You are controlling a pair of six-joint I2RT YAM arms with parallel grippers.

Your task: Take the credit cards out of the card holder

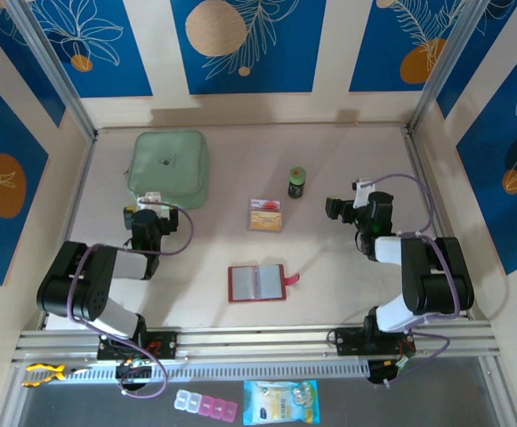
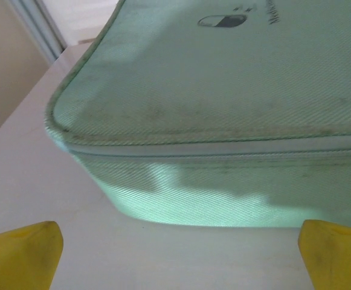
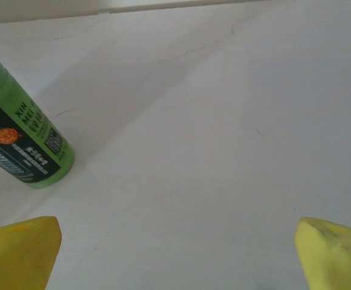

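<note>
The card holder (image 1: 256,283) lies open and flat near the table's front middle, dark red with clear sleeves and a pink snap tab (image 1: 291,280) on its right. A small stack of credit cards (image 1: 265,215), tan and reddish, lies on the table beyond it. My left gripper (image 1: 149,203) sits at the near edge of the mint-green pouch (image 1: 169,167), well left of the holder. In the left wrist view the gripper (image 2: 178,266) is open and holds nothing. My right gripper (image 1: 362,190) is far right of the cards; in its wrist view the gripper (image 3: 178,260) is open over bare table.
A green bottle (image 1: 297,182) stands upright behind the cards, and also shows as the bottle (image 3: 24,139) left of my right fingers. The pouch (image 2: 223,121) is close in front of my left fingers. A pill organiser (image 1: 206,405) and a packet (image 1: 280,400) lie below the front rail.
</note>
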